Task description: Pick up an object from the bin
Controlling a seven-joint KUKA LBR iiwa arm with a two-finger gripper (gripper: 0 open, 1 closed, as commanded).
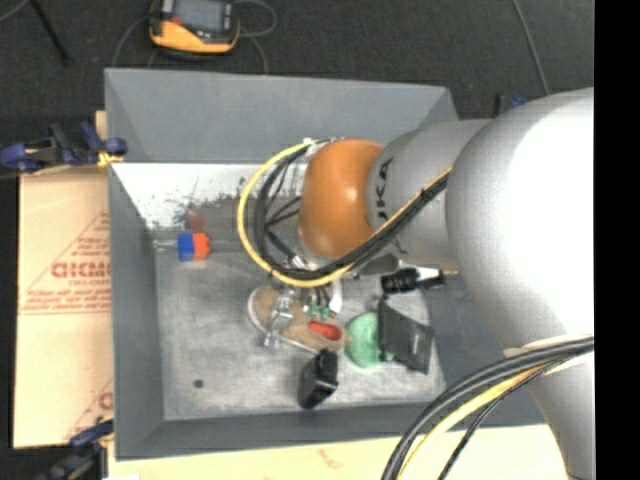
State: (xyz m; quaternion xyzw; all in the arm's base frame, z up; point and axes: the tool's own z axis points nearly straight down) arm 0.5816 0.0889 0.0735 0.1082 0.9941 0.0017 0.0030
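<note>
My gripper (279, 322) is down in the middle of the bin, just under the arm's orange cover. It sits on a tan rounded thing (262, 306) that lies flat on the floor. A small red piece (322, 330) lies right beside it on the right. A green lump (362, 341) lies further right, and a black curved thing (318, 379) lies below, toward the front wall.
A black flat box (406, 338) leans beside the green lump, with a black marker (410, 280) above it. A blue and orange block (193, 246) sits alone at the back left. The arm covers the bin's right side.
</note>
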